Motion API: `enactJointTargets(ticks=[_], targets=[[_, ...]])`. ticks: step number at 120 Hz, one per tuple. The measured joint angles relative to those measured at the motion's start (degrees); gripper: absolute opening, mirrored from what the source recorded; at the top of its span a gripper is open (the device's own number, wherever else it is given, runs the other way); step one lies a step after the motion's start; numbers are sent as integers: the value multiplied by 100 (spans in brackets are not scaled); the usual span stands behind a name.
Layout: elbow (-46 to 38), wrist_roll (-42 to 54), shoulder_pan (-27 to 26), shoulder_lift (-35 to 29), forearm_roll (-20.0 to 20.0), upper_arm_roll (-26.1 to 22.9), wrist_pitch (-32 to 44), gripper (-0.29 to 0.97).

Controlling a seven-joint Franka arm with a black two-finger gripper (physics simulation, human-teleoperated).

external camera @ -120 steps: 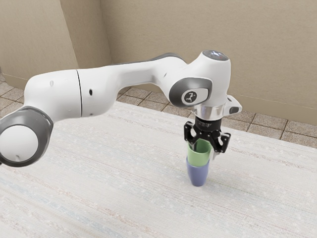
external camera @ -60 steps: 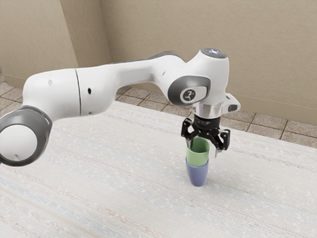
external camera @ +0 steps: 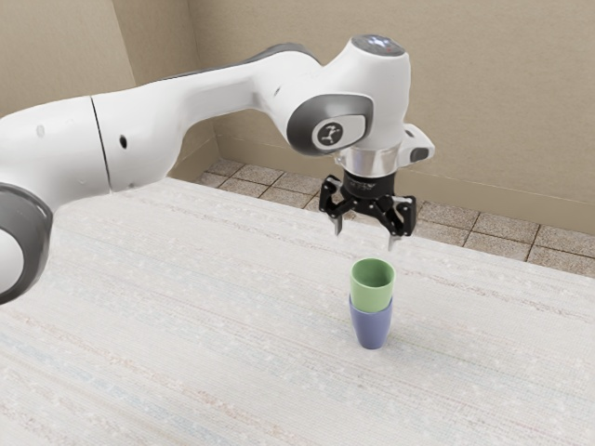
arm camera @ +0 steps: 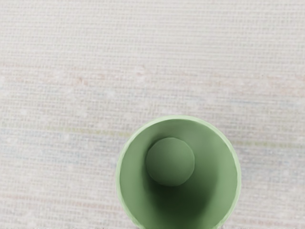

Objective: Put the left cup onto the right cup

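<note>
Green cup (external camera: 373,283) sits nested upright in the mouth of the lavender-blue cup (external camera: 371,327), its rim and upper wall standing proud of the lower cup's lip. The stack of two stands on the pale, woven-textured table (external camera: 186,334), at about four o'clock from the middle of the exterior view. The black two-finger gripper (external camera: 366,232) hangs at twelve o'clock from the stack, clear above the green rim, with its fingers spread apart and nothing between them; it touches neither cup. The white arm (external camera: 186,111) comes in from about ten o'clock. Behind the table, at one to two o'clock, lie a strip of tiled floor (external camera: 502,228) and a beige wall (external camera: 521,84). From the wrist camera the green cup (arm camera: 177,174) lies right under the hand, mouth up, its round inner base in plain sight, with the table (arm camera: 95,71) all around it
</note>
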Motion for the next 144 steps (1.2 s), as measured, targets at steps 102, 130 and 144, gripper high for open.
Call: enactJointTargets(ticks=[102,130,144], targets=[[-650,1310,415,-1285,-1423,1825,-640,68],[-713,2062,557,-1472,-1908,2455,-677,68],[-714,2409,597,-1502,-2035,2636,-685,68]])
